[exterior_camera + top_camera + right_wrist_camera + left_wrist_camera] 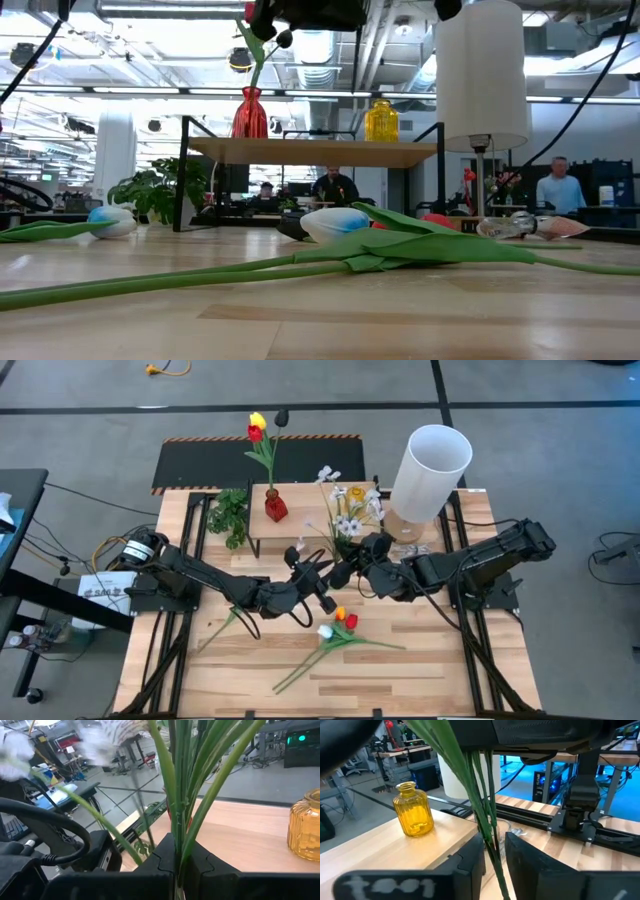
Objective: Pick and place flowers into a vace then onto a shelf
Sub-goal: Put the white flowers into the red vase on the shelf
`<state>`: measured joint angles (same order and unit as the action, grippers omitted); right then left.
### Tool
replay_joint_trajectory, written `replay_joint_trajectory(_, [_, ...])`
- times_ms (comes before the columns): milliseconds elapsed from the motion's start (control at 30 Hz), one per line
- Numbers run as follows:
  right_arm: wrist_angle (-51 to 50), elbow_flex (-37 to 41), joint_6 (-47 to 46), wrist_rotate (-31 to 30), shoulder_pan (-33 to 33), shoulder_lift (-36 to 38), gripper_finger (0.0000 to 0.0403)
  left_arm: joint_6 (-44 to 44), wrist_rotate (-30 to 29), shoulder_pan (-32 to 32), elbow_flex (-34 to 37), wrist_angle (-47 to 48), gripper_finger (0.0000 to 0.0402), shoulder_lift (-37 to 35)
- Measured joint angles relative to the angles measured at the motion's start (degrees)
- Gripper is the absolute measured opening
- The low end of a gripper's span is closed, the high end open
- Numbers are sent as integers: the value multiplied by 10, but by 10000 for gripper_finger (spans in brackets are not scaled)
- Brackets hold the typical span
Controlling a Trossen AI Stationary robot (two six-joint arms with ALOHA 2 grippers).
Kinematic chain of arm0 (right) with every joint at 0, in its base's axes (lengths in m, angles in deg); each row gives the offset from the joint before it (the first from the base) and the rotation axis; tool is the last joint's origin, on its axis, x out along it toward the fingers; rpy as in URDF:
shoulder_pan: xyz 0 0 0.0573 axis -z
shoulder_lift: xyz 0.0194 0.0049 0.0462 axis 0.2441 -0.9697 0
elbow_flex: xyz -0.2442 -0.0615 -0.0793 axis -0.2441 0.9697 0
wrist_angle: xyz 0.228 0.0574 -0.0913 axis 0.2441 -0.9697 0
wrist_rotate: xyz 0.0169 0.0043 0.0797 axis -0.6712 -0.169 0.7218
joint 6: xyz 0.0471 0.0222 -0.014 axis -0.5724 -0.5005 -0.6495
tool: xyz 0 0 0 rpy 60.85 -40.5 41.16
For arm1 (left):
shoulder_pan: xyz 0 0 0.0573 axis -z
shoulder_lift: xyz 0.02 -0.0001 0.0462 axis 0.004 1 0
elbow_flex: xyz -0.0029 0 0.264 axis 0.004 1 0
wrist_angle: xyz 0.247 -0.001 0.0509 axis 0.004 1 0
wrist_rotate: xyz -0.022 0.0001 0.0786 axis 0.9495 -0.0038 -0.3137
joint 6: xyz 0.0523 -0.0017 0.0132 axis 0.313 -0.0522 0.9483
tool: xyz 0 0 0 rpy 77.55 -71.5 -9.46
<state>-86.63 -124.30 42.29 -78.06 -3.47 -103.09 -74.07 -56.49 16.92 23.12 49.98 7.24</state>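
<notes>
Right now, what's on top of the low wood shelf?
On the light-wood shelf: a red glass vase holding a tulip stem, and an empty yellow ribbed glass vase. The arms hide part of it from above.

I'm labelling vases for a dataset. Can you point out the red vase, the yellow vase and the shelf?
red vase (250,115): low view, on its body.
yellow vase (413,812): left wrist view, on its ribbed belly.
shelf (320,153): low view, on the board's front edge.

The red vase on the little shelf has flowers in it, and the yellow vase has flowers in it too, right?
Not quite. The red vase on the shelf does hold flowers, but the yellow vase is empty, as the left wrist view shows.
</notes>
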Motion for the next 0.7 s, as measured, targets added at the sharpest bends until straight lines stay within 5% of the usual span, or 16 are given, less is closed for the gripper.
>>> replay_joint_trajectory(367, [-16,0,0,1,0,0,0,-1,2,-8,0,2,143,0])
replay_joint_trajectory(700, [-24,0,3,13,0,0,0,-27,26,-25,0,6,106,0])
